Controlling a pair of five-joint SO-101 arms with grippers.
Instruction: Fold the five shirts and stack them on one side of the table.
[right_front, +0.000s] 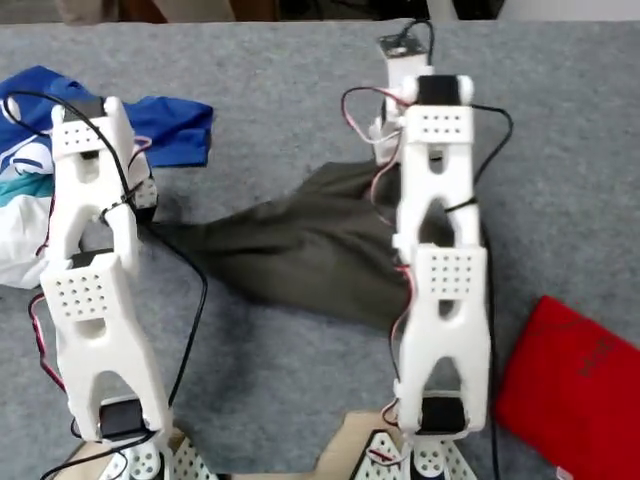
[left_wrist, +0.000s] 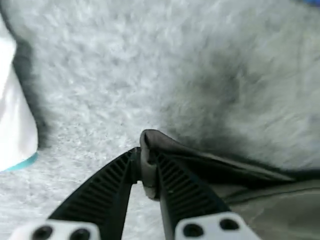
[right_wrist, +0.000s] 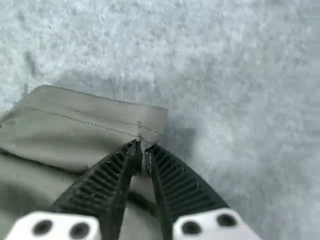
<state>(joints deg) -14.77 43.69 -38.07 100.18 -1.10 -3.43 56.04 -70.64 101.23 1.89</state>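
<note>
Evidently, left claw and right claw each pinched the olive-green fabric shirt by an edge, seemingly to spread it.

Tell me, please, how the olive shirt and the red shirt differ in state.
The olive shirt lies unfolded and stretched out; the red shirt is a compact folded block. The left gripper and right gripper each pinch the olive shirt; nothing touches the red shirt. Both lie on the grey table.
</note>
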